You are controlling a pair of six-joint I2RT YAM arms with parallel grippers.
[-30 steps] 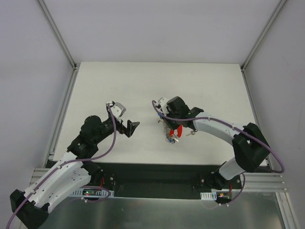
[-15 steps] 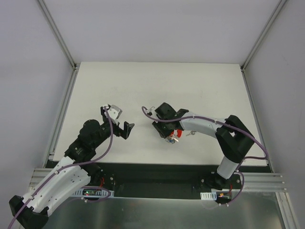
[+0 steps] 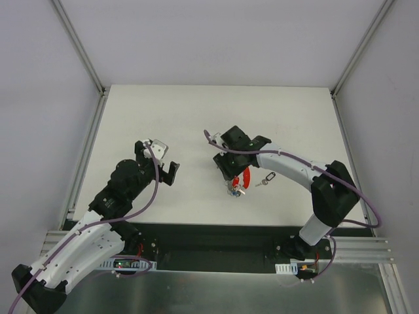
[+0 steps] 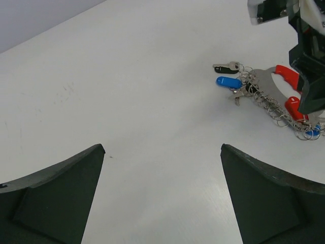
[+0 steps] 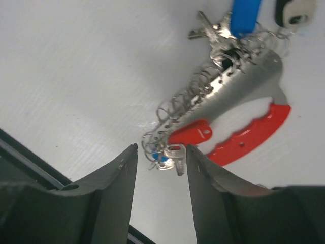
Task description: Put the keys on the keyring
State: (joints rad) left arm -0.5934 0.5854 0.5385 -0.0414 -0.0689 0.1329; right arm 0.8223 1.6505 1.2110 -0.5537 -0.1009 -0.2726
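Note:
The keyring [image 3: 237, 186] lies mid-table: a bunch of silvery rings with a curved red tag [image 5: 249, 135], a red-headed key [image 5: 188, 134], a blue-headed key [image 5: 245, 12] and a black and whitish piece [image 5: 292, 12]. My right gripper [image 3: 230, 175] is open right above it. In the right wrist view the gripper [image 5: 161, 152] has its jaws either side of a small silvery key [image 5: 172, 154] at the bunch's end. My left gripper [image 3: 163, 169] is open and empty, left of the bunch. The keyring also shows in the left wrist view [image 4: 264, 96], with a black-headed key [image 4: 226, 67].
A small loose key [image 3: 267, 178] lies just right of the bunch. The right arm's black gripper body [image 4: 310, 61] stands over the bunch's back left part. The table's black front edge [image 5: 20, 152] is close behind the right fingers.
My right gripper swung left, then came back right over the bunch. My left gripper has drawn back to the left, away from the keyring.

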